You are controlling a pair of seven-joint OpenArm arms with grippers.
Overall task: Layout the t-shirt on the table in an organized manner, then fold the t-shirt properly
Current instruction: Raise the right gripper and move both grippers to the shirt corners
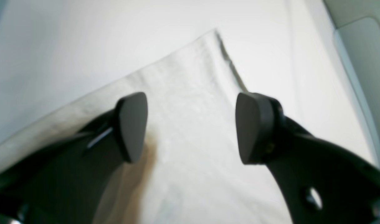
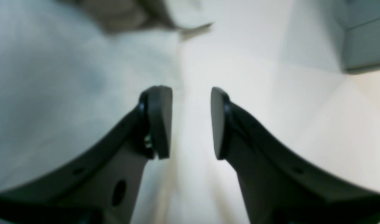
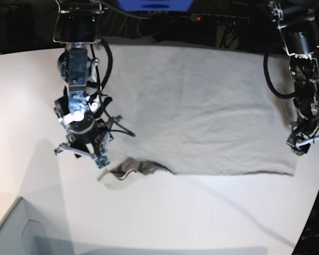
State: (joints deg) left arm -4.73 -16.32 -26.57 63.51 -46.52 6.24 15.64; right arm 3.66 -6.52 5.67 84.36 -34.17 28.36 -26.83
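The t-shirt (image 3: 202, 106) lies spread flat across the table (image 3: 202, 212), with a crumpled darker neck part (image 3: 133, 167) at its near left edge. My left gripper (image 1: 191, 127) hangs open above one corner of the t-shirt (image 1: 190, 93); in the base view that gripper (image 3: 304, 144) is at the shirt's right end. My right gripper (image 2: 190, 123) stands open with nothing between its fingers, right over the side edge of the t-shirt (image 2: 68, 77) beside bare table (image 2: 271, 93). In the base view this gripper (image 3: 87, 151) is at the shirt's left edge, close to the neck part.
A grey box corner (image 3: 10, 228) sits at the near left of the table and shows again as a grey box (image 2: 364, 37) in the right wrist view. The table's curved edge (image 3: 316, 212) runs down the right. Cables hang behind the far edge.
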